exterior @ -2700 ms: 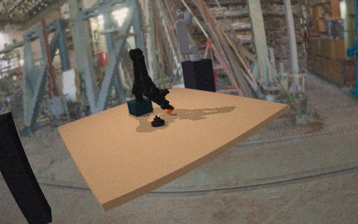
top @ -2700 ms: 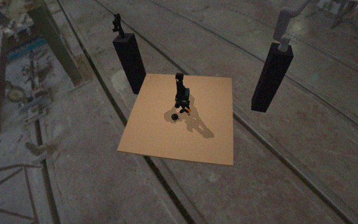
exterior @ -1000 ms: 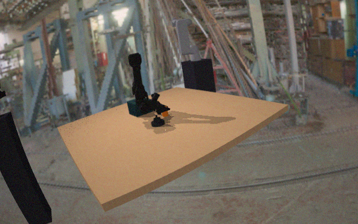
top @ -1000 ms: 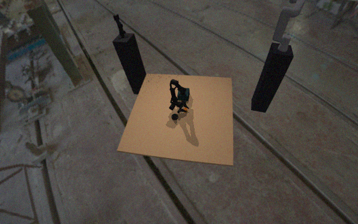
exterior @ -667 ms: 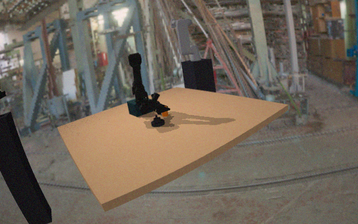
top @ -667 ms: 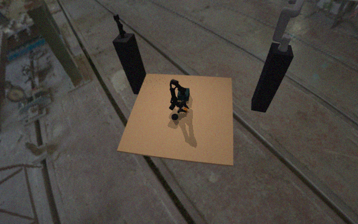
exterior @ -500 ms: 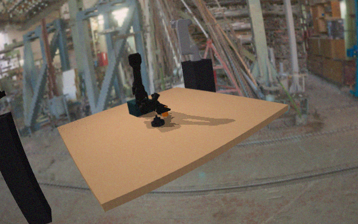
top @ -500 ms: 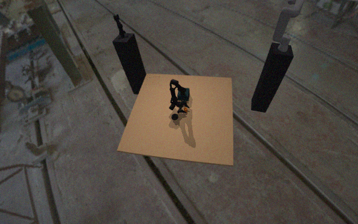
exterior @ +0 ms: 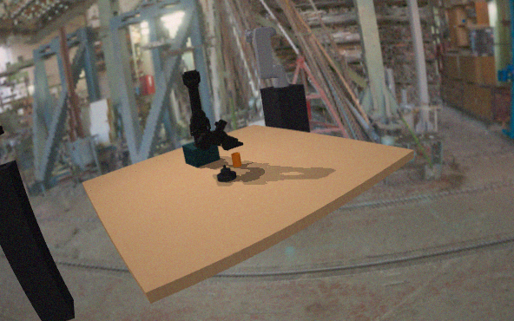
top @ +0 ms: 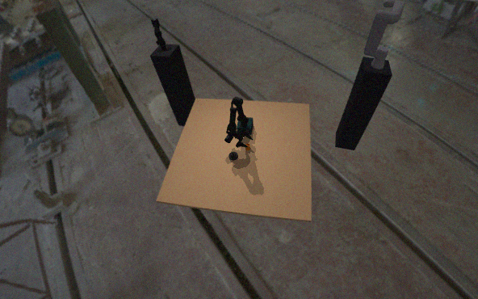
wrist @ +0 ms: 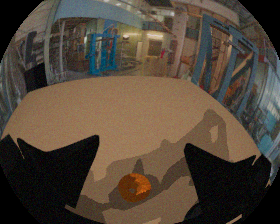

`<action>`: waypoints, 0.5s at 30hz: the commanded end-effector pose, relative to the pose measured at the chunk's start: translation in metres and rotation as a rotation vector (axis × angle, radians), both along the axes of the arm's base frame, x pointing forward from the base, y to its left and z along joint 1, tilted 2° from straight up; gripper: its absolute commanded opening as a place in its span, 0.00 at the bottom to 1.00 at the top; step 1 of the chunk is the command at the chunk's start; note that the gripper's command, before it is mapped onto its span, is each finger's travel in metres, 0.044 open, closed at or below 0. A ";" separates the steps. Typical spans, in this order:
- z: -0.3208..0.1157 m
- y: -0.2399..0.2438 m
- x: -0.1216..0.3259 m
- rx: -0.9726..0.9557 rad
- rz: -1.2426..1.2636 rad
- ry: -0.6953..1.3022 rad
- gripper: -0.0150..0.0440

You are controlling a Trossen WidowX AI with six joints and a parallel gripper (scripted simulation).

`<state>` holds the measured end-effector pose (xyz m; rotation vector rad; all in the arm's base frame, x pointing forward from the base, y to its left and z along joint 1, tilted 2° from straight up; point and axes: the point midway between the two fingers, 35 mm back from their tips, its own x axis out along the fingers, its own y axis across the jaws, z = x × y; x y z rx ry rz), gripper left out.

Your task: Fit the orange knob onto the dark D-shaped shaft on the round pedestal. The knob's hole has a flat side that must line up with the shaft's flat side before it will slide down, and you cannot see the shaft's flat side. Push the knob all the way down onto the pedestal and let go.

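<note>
The orange knob [top: 248, 147] [exterior: 236, 160] [wrist: 134, 188] stands upright on the table, its round hole showing from above in the wrist view. The dark round pedestal [top: 233, 156] [exterior: 227, 176] stands a short way from it, with its shaft [exterior: 225, 167] bare and pointing up. My gripper [top: 246, 142] [exterior: 237, 145] [wrist: 144, 145] is wide open and empty, a little above the knob. In the wrist view the knob lies between the two dark fingers, lower in the picture than the tips. The flat sides of hole and shaft cannot be made out.
The arm's dark teal base block [top: 245, 124] [exterior: 200, 155] is on the tan table [top: 281, 194] [exterior: 168, 243], behind the knob. Two black pillars [top: 174, 82] [top: 363, 105] with other arms on top stand beyond the table's edges. The arm's shadow falls across knob and table.
</note>
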<state>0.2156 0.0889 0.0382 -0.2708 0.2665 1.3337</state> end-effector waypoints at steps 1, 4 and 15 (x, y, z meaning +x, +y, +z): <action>0.016 0.000 -0.004 -0.003 0.002 -0.002 1.00; 0.013 0.003 -0.004 -0.052 0.025 0.037 1.00; 0.019 0.006 -0.008 -0.976 0.040 0.303 1.00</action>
